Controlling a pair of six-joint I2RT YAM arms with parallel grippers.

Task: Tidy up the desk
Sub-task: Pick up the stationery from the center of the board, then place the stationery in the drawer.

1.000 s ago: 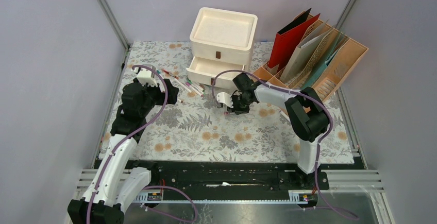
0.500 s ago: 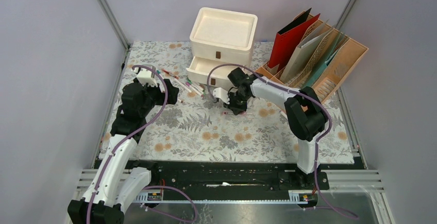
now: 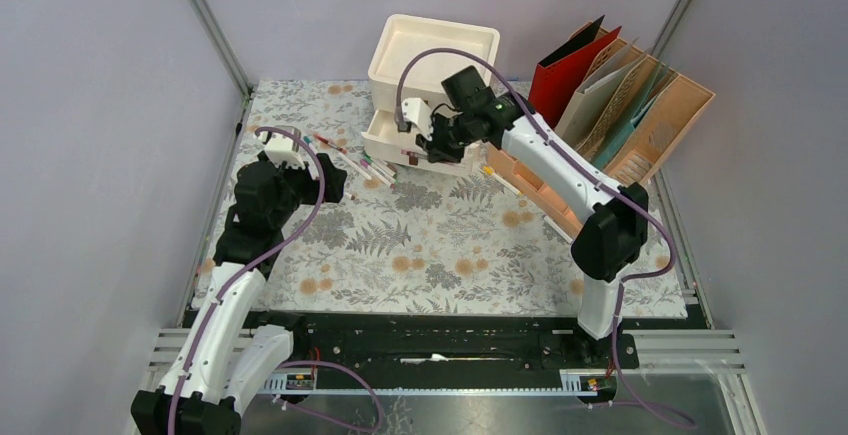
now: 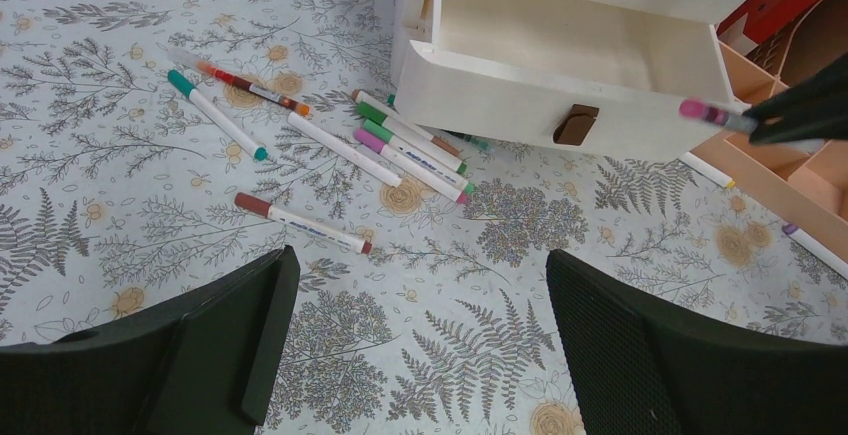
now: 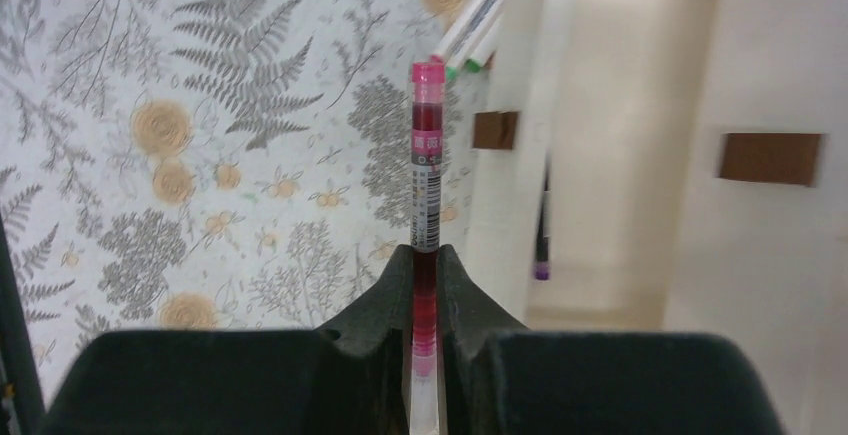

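Fern-print desk (image 3: pixel 430 245), right gripper (image 5: pixel 426 260) above, pinching pink pen (image 5: pixel 427 170)

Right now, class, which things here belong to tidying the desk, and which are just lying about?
Part of the job:
desk
pink pen, clamped in the right pincer
drawer, standing open
loose pens on the cloth

Just lying about:
file rack
red folder standing in it

Matt printed cloth desk (image 3: pixel 440 245); glossy plastic pink marker (image 5: pixel 427 165); smooth matt drawers (image 4: pixel 500 95).
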